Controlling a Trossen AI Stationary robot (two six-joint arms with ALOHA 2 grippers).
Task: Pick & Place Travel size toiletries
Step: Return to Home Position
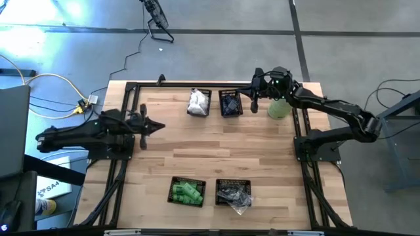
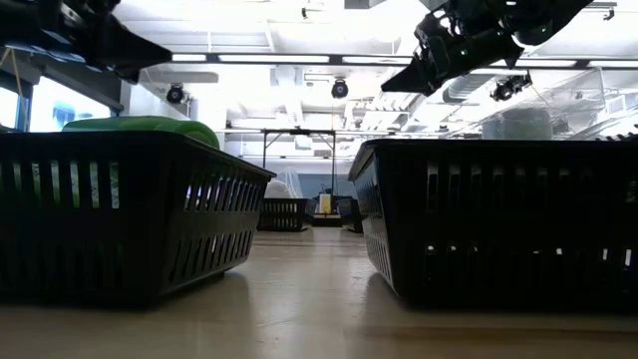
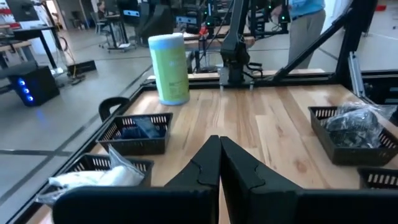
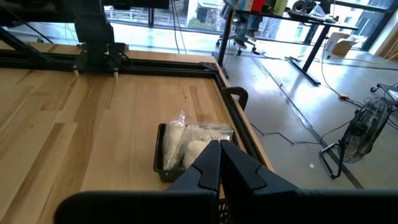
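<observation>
High view: sorting looks done, nothing in my grip
The tabletop (image 1: 262, 157) carries four black baskets (image 1: 210, 92) and one pale-green cylinder (image 1: 278, 108) standing outside them. One kind per basket, I judge to keep sets apart: white packets (image 1: 198, 101) and dark blue pieces (image 1: 230, 103) at the back, green bottles (image 1: 186, 192) and clear-wrapped dark bits (image 1: 235, 196) at the front. My left pincer (image 1: 156, 126), over bare wood, and right pincer (image 1: 254, 103), beside the dark blue pieces, are closed on nothing

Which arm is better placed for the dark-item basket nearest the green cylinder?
Right. Its end effector hovers beside that basket, near the cylinder; the left end effector sits farther off, by the table's left side.
</observation>
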